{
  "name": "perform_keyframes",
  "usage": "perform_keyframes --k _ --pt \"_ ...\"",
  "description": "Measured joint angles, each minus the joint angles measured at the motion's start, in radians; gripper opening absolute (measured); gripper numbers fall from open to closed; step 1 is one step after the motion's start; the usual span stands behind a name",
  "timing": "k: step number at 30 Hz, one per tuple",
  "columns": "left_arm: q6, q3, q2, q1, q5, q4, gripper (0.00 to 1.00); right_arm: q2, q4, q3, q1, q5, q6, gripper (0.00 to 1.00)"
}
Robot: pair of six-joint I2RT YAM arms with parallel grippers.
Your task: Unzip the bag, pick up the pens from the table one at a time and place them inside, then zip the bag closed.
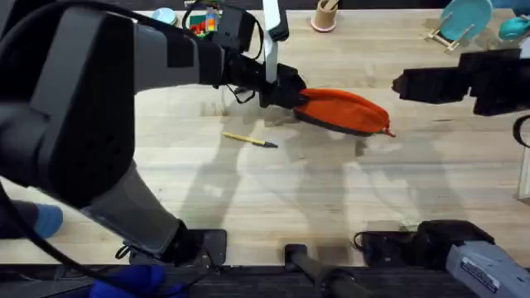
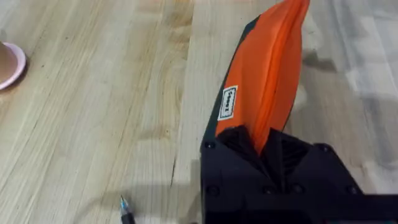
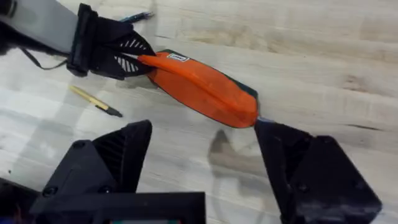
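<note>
Gripping one end of the orange bag (image 1: 346, 111), the left gripper (image 1: 286, 89) has its fingers clamped on the fabric, the bag held up off the table (image 1: 273, 199). The yellow pen (image 1: 248, 140) lies just beside the bag. The right gripper (image 3: 202, 155) hangs near the bag's far end, fingers spread wide, holding nothing.

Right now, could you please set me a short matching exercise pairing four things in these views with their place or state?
Things:
1. left gripper
2. right gripper
3. yellow pen
4. tan cup

Places or states:
A. lying loose on the table, nearer the arm bases than the bag
B. open, above the table
C. at the far table edge
D. shut on one end of the orange bag

Pairs: 1-D, 2-B, 3-A, 4-C
</note>
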State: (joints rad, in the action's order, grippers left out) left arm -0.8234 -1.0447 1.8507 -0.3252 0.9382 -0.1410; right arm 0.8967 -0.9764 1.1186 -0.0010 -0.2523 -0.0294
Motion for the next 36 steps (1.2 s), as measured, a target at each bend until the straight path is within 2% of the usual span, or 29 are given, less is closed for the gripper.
perform_keyframes --k 6,11,16,22,26,31,36 --pt "0.000 0.000 0.000 0.000 0.000 0.000 0.044 0.000 -0.008 0.008 0.000 0.000 -0.094 0.995" --pt "0.000 0.000 0.000 0.000 0.000 0.000 0.044 0.000 -0.061 0.062 -0.017 0.000 -0.188 0.995" --pt "0.000 0.000 0.000 0.000 0.000 0.000 0.044 0.015 -0.174 0.158 -0.106 -0.023 -0.286 0.995" --pt "0.000 0.000 0.000 0.000 0.000 0.000 0.044 0.092 -0.349 0.263 -0.277 -0.146 -0.457 0.995" --pt "0.000 0.000 0.000 0.000 0.000 0.000 0.044 0.140 -0.393 0.280 -0.361 -0.242 -0.568 0.995" --pt "0.000 0.000 0.000 0.000 0.000 0.000 0.044 0.152 -0.444 0.281 -0.377 -0.309 -0.696 0.995" --pt "0.000 0.000 0.000 0.000 0.000 0.000 0.043 0.153 -0.449 0.285 -0.382 -0.325 -0.758 0.992"
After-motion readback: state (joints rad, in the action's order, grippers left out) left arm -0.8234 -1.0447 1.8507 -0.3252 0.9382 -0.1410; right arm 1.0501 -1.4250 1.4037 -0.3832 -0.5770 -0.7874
